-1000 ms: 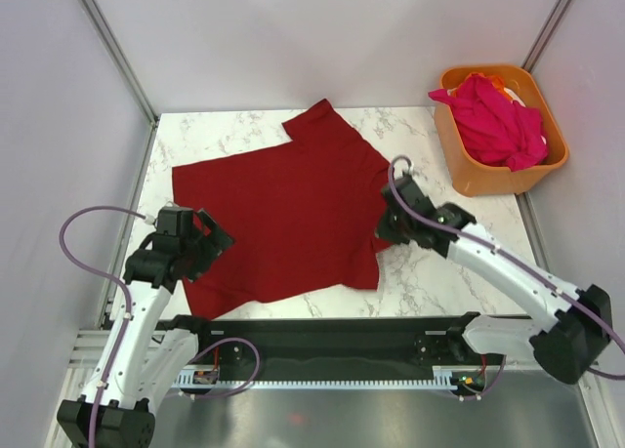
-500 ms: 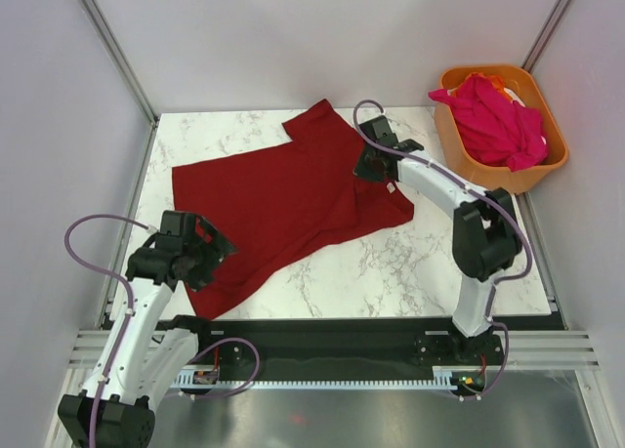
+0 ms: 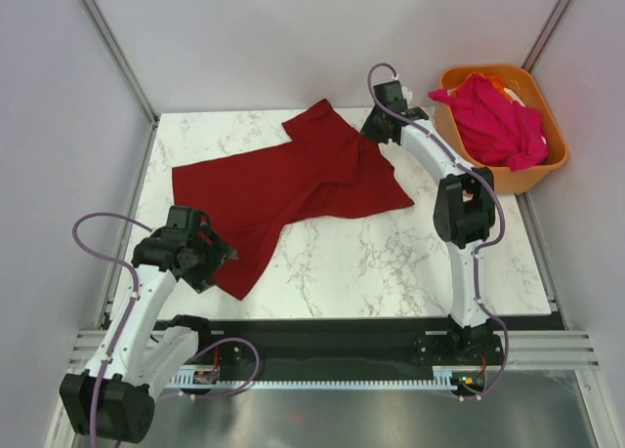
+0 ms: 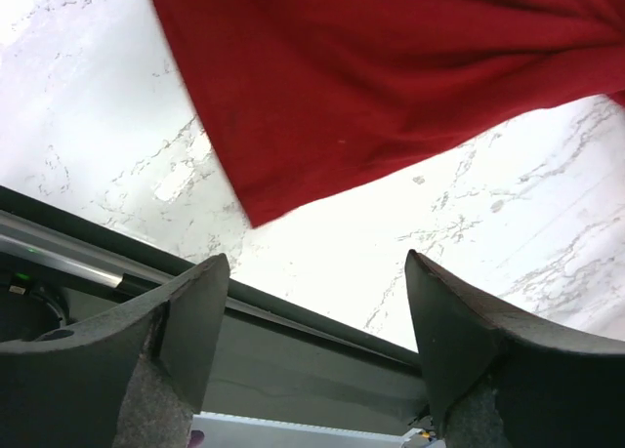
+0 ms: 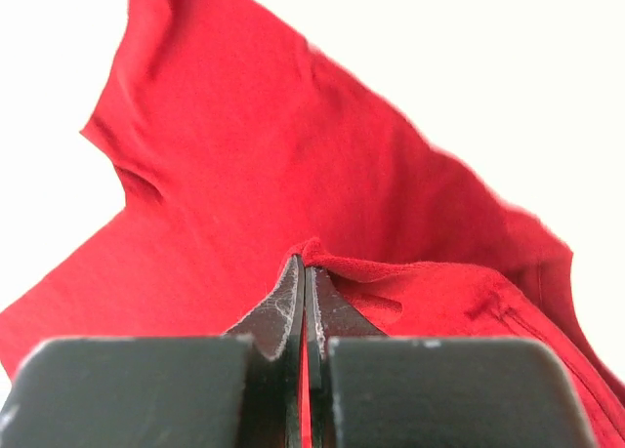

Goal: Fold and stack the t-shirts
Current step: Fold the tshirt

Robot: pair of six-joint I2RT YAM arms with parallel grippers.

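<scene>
The dark red t-shirt point(image 3: 293, 184) lies spread and skewed across the marble table point(image 3: 391, 263), its near corner pointing at the front left. My right gripper point(image 3: 377, 132) is at the far right of the shirt, shut on a pinched fold of red cloth point(image 5: 225, 175); in the right wrist view the gripper point(image 5: 305, 263) has its jaws tight together on it. My left gripper point(image 3: 217, 263) is open by the shirt's near corner point(image 4: 256, 214), and in the left wrist view the gripper point(image 4: 314, 258) holds nothing. The pink t-shirt point(image 3: 498, 121) sits bunched in the tub.
The orange plastic tub point(image 3: 480, 182) stands at the back right, just right of my right gripper. The table's black front rail point(image 4: 293, 341) runs under my left fingers. Grey walls close the table in on three sides.
My right gripper has carried the shirt's hem from the near right to the far right, dragging the cloth into a diagonal. My left gripper has shifted slightly nearer and its jaws have narrowed a little.
</scene>
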